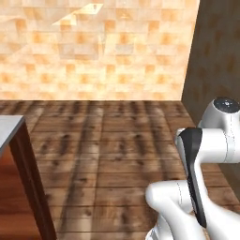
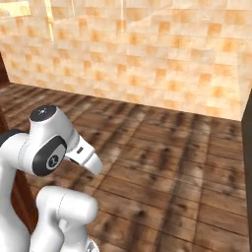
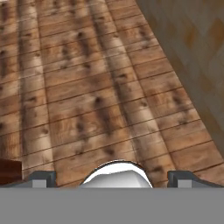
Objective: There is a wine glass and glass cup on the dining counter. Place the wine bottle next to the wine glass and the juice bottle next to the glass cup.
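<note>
In the left base view we see the wooden floor (image 1: 108, 154) running up to the tiled wall (image 1: 93, 51), and at the left edge a corner of a table (image 1: 9, 126) with a grey top over a reddish-brown front; we judge this may be the dining counter, but only the corner is visible, so we cannot be sure. The arm (image 1: 206, 159) is folded on the side opposite to this table. In the right base view the arm (image 2: 44, 142) is again folded close to the base, with the same floor and wall beyond it. In the hand view the pincer (image 3: 112, 177) looks down at the floor, its two tips wide apart and holding nothing, and a dark brown edge (image 3: 8, 170) sits beside its left tip. The bottles, the wine glass and the glass cup are in none of these pictures, so we cannot say where they are. The risk, in our judgement, is that the base drives on blind and brushes the table corner, or that it approaches the wrong table.
</note>
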